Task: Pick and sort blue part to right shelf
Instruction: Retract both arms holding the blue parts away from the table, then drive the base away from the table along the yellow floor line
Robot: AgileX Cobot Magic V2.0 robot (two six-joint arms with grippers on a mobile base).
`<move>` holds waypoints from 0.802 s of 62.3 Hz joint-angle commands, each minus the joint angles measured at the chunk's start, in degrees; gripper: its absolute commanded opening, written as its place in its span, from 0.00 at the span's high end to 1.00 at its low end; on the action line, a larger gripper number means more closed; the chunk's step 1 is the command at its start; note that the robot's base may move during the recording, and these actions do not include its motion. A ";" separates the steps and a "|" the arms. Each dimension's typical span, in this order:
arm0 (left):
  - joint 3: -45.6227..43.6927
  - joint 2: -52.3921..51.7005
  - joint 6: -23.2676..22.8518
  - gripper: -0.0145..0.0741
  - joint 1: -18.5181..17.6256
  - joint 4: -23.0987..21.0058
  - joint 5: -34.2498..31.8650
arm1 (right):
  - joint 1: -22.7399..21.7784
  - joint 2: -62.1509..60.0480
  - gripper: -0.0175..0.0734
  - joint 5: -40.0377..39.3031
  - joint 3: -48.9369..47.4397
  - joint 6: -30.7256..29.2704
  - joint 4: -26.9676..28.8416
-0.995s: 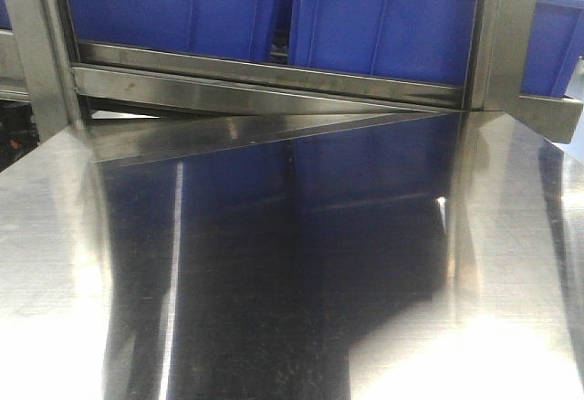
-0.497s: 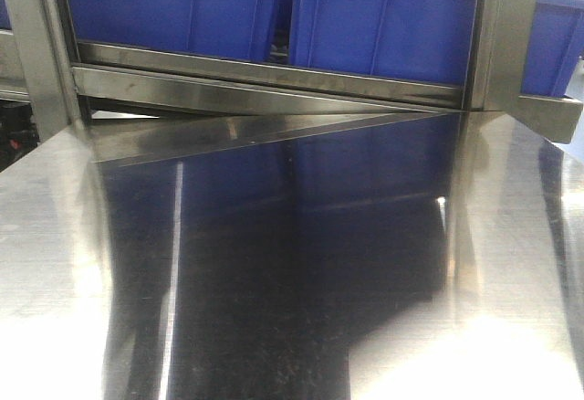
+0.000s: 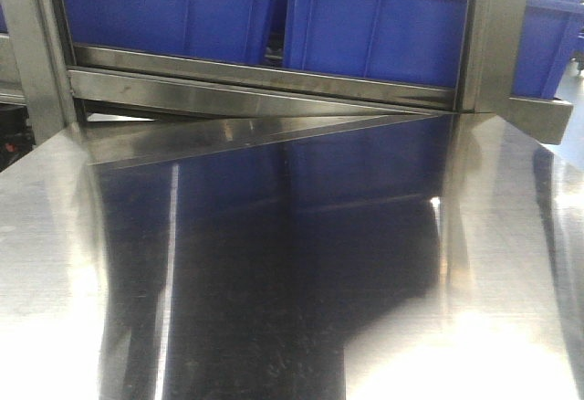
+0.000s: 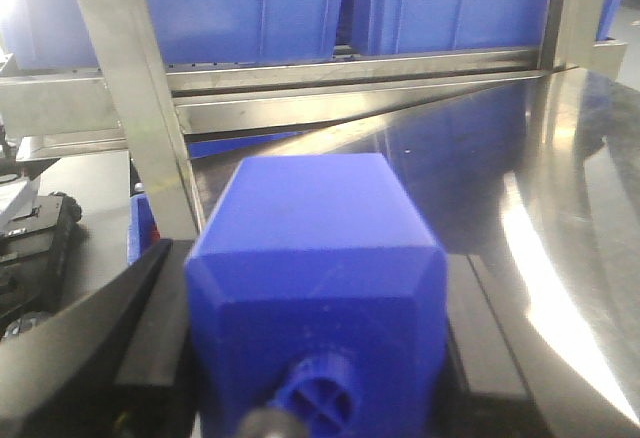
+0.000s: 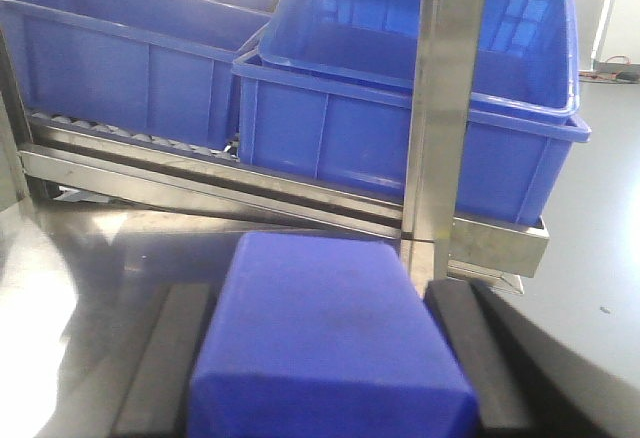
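Clamping the blue part (image 4: 315,278) by its flat sides in the left gripper (image 4: 315,368), a second blue block (image 5: 330,328) likewise in the right gripper (image 5: 322,383), both facing the shelf bins (image 5: 400,128), probably handling as stiff, light, slick plastic.

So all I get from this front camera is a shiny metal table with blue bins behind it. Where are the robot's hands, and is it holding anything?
Observer: The left wrist camera shows the left gripper closed on a knobbed blue part, a block with bevelled edges and a round stub at its near end.
Operator: And the other hand, is it free?
Observer: No. In the right wrist camera, the right gripper has a plain blue block clamped between its black fingers.
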 commanded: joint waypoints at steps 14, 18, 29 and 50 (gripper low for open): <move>-1.44 0.89 0.11 0.47 -0.27 0.18 -4.85 | 0.03 0.69 0.64 -5.57 -1.46 -0.45 -1.56; -1.44 0.89 0.11 0.47 -0.27 0.18 -4.85 | 0.03 0.69 0.64 -5.49 -1.46 -0.45 -1.56; -1.44 0.89 0.11 0.47 -0.27 0.18 -4.98 | 0.03 0.69 0.64 -5.50 -1.46 -0.45 -1.56; -1.44 0.89 0.11 0.47 -0.27 0.18 -4.98 | 0.03 0.69 0.64 -5.43 -1.46 -0.45 -1.56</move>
